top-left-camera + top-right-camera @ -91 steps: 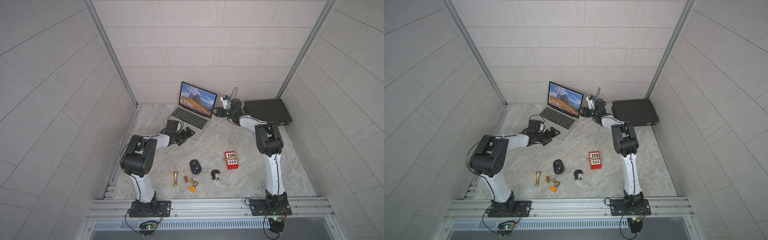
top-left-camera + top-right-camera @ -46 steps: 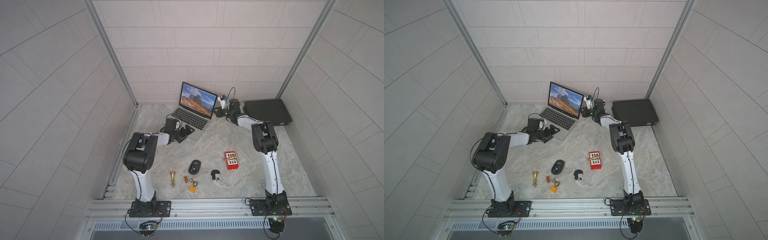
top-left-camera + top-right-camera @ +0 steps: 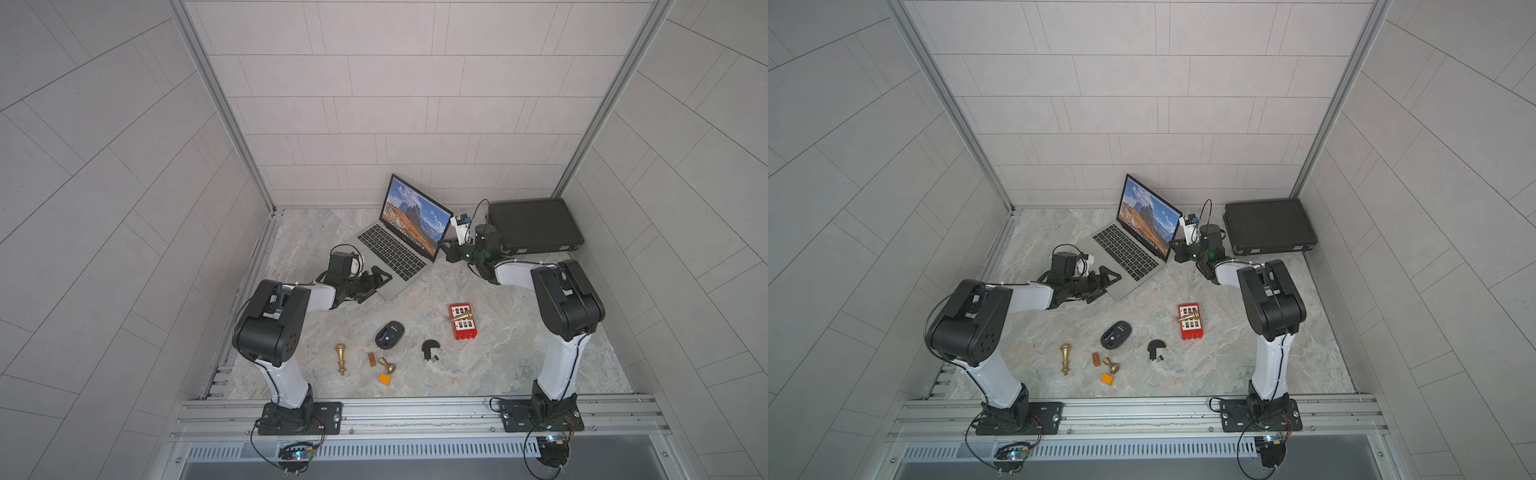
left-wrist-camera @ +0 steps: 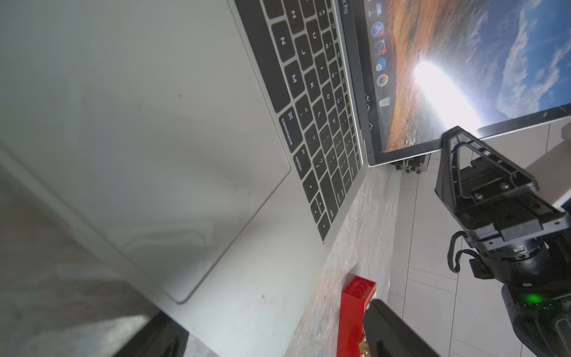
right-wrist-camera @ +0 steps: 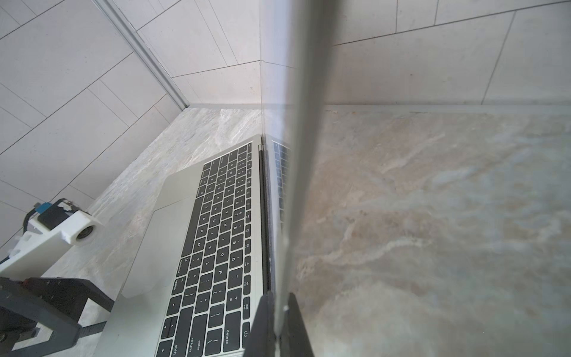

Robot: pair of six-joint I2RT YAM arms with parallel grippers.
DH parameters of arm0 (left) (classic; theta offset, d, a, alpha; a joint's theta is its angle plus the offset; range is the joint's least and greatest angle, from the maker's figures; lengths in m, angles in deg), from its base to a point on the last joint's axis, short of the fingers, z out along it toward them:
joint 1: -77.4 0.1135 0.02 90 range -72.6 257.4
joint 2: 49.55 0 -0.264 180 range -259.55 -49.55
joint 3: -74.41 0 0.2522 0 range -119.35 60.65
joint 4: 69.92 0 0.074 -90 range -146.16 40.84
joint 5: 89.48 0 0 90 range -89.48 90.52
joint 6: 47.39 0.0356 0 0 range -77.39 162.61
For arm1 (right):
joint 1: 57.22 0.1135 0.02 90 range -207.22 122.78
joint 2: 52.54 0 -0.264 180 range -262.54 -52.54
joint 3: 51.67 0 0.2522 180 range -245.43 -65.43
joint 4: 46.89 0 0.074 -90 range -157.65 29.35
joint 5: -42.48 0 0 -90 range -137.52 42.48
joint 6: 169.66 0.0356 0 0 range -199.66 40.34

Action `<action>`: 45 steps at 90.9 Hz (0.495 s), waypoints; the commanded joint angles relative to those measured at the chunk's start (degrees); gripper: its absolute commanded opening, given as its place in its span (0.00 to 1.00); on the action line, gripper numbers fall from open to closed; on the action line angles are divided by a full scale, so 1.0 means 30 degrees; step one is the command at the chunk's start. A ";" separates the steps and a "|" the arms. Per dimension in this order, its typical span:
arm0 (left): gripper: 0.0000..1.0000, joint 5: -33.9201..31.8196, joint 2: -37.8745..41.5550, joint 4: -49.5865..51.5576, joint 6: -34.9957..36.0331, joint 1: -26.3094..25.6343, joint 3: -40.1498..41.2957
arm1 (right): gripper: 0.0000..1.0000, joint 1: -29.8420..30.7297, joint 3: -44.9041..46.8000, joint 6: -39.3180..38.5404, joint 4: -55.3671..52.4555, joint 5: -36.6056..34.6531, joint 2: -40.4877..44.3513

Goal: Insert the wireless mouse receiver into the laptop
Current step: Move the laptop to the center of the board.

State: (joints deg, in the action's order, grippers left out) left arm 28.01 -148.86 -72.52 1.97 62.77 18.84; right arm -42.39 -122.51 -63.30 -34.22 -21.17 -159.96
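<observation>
laptop (image 3: pixel 395 251): slim, silver, black keys, large bare trackpad. The lid is up and the screen lit with an orange slope, mountains and blue sky. It sits at the back middle of the bench (image 3: pixel 498 353), turned at an angle to the walls.

Right gripper (image 3: pixel 444 248) is clenched on the side edge of the screen, low down near the hinge. The right wrist view shows one finger on each face of the lid. Left gripper (image 3: pixel 374 284) is spread wide at the laptop's front corner, nearest the left arm, and grasps nothing. Whether it touches the laptop I cannot tell.

Count, large to small:
- arms: two, white and black
- black case (image 3: pixel 534 224): one, flat and closed, in the back right corner
- red block (image 3: pixel 462 328): one, in front of the laptop
- black mouse (image 3: pixel 390 334): one, oval, a blue patch on its top
- black half-round cover (image 3: pixel 430 347): one, near the mouse
- brass chess pieces: three, one (image 3: pixel 462 318) lying on the red block, one (image 3: pixel 340 358) lying on the bench, one (image 3: pixel 386 365) beside the small blocks
- small blocks: two, brown (image 3: pixel 372 359) and orange (image 3: pixel 384 379)
- tiny dark bit (image 3: pixel 435 358): one, just beside the cover, too small to identify

The bench top is marbled grey-beige stone. Pale tiled walls close three sides, with metal posts in the back corners. A metal rail along the front carries both arm bases.
</observation>
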 commanded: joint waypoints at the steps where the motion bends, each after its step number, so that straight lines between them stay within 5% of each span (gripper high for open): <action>1: 0.89 -0.0372 0.0349 0.2654 0.0179 -0.0387 0.1322 | 0.00 0.0174 0.2431 0.0374 -0.0059 -0.1547 0.2049; 23: 0.89 -0.1713 0.2760 0.4379 0.0935 -0.0736 0.2412 | 0.10 0.1056 0.5004 0.1343 -0.1873 -0.2965 0.4425; 45: 0.88 -0.2783 0.5450 0.6279 0.2148 -0.1341 0.1904 | 0.52 0.1079 0.5890 0.1939 -0.5294 -0.3824 0.7242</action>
State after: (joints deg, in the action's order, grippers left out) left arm 21.78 -135.66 -59.64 4.88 60.19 25.60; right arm -39.44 -104.82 -58.32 -42.22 -30.37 -143.83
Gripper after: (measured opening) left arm 0.890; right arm 0.436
